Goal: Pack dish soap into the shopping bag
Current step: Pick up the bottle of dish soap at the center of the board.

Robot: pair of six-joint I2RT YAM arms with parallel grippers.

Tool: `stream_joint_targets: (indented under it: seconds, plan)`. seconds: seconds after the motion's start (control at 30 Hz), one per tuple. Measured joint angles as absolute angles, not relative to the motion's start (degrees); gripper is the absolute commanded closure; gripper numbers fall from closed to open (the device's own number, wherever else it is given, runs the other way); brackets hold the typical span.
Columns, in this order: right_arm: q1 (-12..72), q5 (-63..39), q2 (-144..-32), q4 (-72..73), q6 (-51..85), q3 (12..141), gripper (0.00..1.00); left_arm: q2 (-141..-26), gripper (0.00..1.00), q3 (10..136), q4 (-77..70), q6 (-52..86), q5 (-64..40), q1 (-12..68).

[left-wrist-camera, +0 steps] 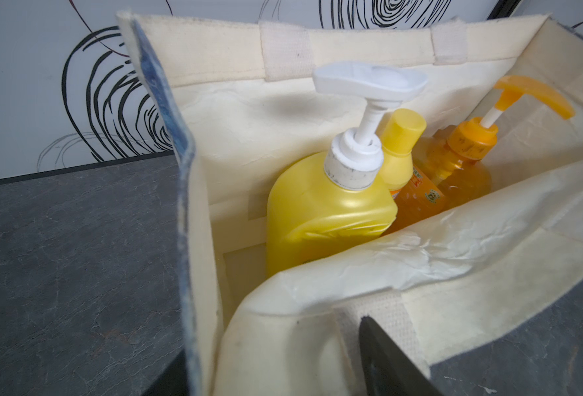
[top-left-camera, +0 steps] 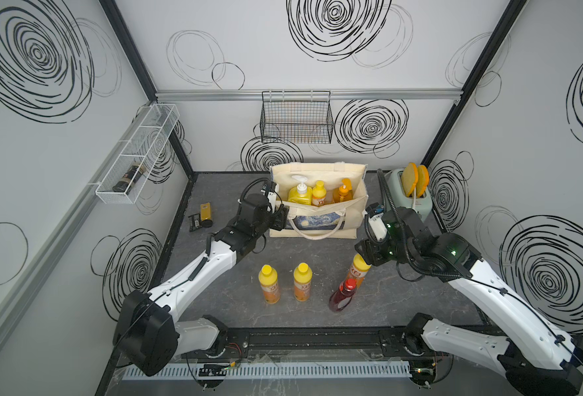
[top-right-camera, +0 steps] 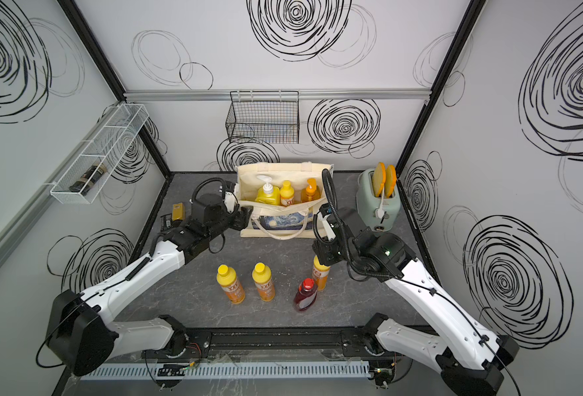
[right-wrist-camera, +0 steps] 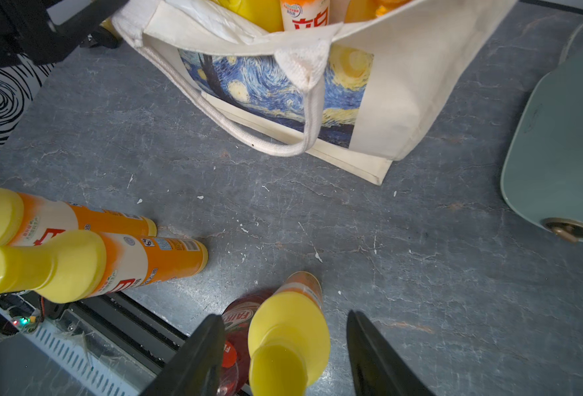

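In a top view: shopping bag (top-left-camera: 350,219) at rear of bench (top-left-camera: 214,319), three soaps (top-left-camera: 318,193) inside, four outside. Left wrist: left end effector (left-wrist-camera: 279,373) straddles bag corner, can't tell if pinching. Right wrist: right end effector (right-wrist-camera: 283,319) released, astride cap of orange bottle (right-wrist-camera: 300,289); off-centre closing could tip it onto dark-red bottle (right-wrist-camera: 237,319).

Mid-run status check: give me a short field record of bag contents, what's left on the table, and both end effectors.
in shopping bag: yellow pump bottle, orange yellow-capped bottle, amber pump bottle
on table: two orange bottles side by side, third orange bottle beside dark-red bottle, all standing
left end effector: at the bag's near corner, straddling the fabric, grip unclear
right end effector: open, astride the third orange bottle's cap, gaps both sides
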State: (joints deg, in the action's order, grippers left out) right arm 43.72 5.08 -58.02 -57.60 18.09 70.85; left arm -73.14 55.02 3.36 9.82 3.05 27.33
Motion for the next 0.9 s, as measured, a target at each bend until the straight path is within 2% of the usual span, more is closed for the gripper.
stream_joint_targets:
  seconds: [0.47, 0.9]
  plan:
    - [47.4, 8.6, -59.2, -59.8, 20.9, 68.6, 0.36, -73.1, 0.34, 55.0, 3.4, 9.7, 3.0, 27.3]
    - [48.4, 8.4, -58.8, -59.7, 22.1, 66.4, 0.44, -73.1, 0.34, 55.0, 3.4, 9.6, 2.9, 27.3]
